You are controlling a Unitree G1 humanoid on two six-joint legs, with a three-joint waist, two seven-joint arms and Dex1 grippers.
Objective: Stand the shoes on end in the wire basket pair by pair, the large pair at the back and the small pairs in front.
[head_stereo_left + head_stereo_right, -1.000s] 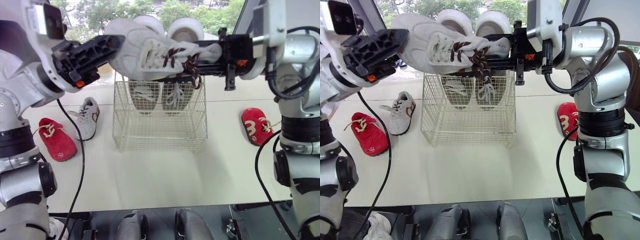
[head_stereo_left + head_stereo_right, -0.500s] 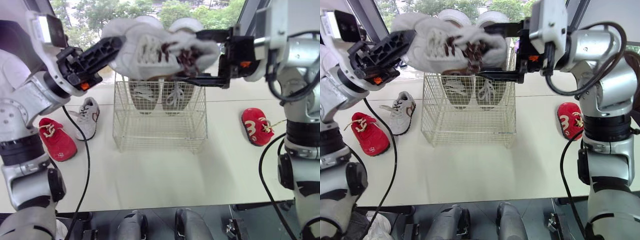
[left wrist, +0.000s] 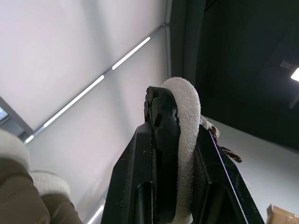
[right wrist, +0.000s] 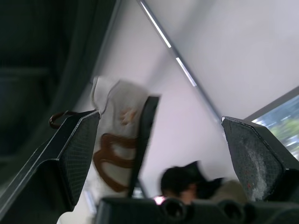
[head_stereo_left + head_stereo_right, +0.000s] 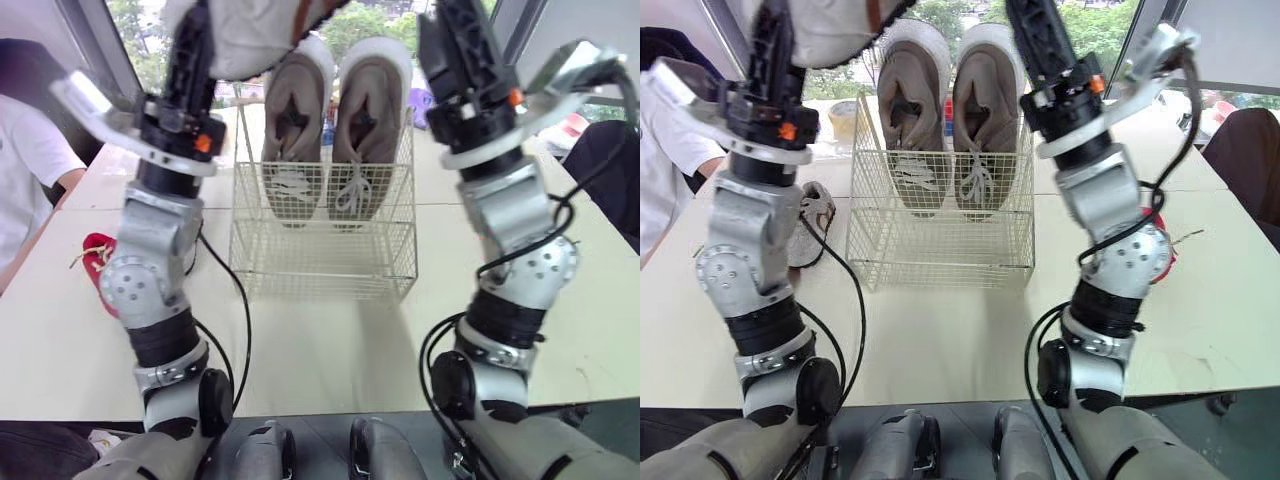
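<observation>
Against the ceiling [image 3: 70,56], the white shoe [image 3: 187,105] sits clamped inside the left claw [image 3: 181,119].

No text, number or brand mark is reading clearly anywhere. The large taupe shoes [image 5: 332,120] standing in the wire basket [image 5: 320,262] are showing no legible label.

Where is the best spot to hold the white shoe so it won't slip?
Probably by the padded rim of its opening, edge-on, one finger on each side, as the left gripper pinches the white shoe now. That rim is thin enough for two fingers; the rounded body looks too wide, and the brown laces just dangle.
</observation>
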